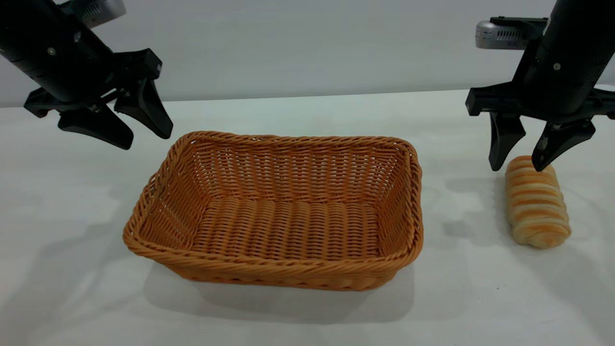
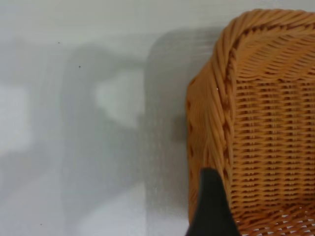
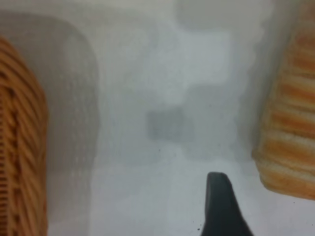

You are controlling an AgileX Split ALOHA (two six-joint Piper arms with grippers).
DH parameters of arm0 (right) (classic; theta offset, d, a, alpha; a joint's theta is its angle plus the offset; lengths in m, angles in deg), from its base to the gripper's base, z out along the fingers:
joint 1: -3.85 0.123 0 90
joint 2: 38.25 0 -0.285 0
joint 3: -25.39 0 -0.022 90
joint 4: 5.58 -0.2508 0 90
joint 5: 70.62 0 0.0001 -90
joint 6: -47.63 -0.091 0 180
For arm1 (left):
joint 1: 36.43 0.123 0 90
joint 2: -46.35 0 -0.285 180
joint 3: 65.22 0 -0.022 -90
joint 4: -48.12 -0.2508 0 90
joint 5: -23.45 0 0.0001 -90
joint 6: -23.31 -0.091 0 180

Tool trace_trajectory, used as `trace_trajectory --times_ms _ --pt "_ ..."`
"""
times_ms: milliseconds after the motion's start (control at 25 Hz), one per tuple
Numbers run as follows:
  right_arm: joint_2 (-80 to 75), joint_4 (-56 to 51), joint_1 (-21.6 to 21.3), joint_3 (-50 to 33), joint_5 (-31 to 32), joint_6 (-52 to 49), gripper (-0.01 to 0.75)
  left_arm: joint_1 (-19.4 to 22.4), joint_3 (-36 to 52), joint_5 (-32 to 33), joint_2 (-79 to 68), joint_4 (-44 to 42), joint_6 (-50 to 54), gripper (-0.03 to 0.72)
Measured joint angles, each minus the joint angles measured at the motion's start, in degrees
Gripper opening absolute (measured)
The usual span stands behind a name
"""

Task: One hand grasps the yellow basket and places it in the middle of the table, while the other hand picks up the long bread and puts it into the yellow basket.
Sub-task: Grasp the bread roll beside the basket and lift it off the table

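The yellow basket [image 1: 288,140], a wide woven wicker one, stands empty near the middle of the table [image 1: 307,110]. My left gripper [image 1: 144,137] hangs open in the air just beyond the basket's far left corner, holding nothing. The left wrist view shows one dark finger [image 2: 211,206] over the left side of the basket [image 2: 266,123]. The long bread [image 1: 535,206], cream with orange-brown stripes, lies on the table to the right of the basket. My right gripper [image 1: 519,166] stands open over the bread's far end. The right wrist view shows one finger [image 3: 221,206] between basket [image 3: 19,147] and bread [image 3: 290,123].
A pale wall [image 1: 307,43] rises behind the table's far edge. White tabletop lies in front of the basket, to its left, and in the gap between basket and bread.
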Motion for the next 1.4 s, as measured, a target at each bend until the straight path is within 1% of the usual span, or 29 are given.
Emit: trace_trajectory --times_ms 200,400,640,720,840,960,1040,1240,1400 --pt "-1.09 0.42 -0.31 0.06 0.06 0.19 0.505 -1.35 0.00 -0.06 0.00 0.00 -1.52 0.572" --pt "-1.09 2.78 -0.36 0.06 0.06 0.19 0.505 -1.38 0.00 -0.30 0.00 -0.06 -1.80 0.572" --pt "-1.09 3.08 -0.36 0.06 0.36 0.34 0.511 -1.38 0.00 -0.30 0.00 -0.12 -1.86 0.572" --pt "-1.19 3.08 -0.36 0.06 0.36 1.57 0.538 -1.38 0.00 -0.30 0.00 -0.12 -1.86 0.572" --pt "-1.60 2.77 -0.36 0.06 0.36 2.81 0.621 -1.38 0.00 -0.30 0.00 -0.12 -1.86 0.572" --pt "-1.67 2.46 -0.36 0.06 0.01 3.12 0.685 -1.38 0.00 -0.30 0.00 -0.12 -1.86 0.572" --pt "-1.67 2.41 -0.36 0.06 -0.33 3.11 0.699 -1.38 0.00 -0.30 0.00 -0.12 -1.86 0.572" --pt "-2.02 2.41 -0.36 0.11 -2.59 3.11 0.701 -1.38 0.00 -0.25 0.00 -0.17 -1.86 0.572" --pt "-4.36 2.34 -0.36 0.28 -2.72 3.11 0.701 -1.38 0.00 -0.12 0.00 -0.17 -1.85 0.572"
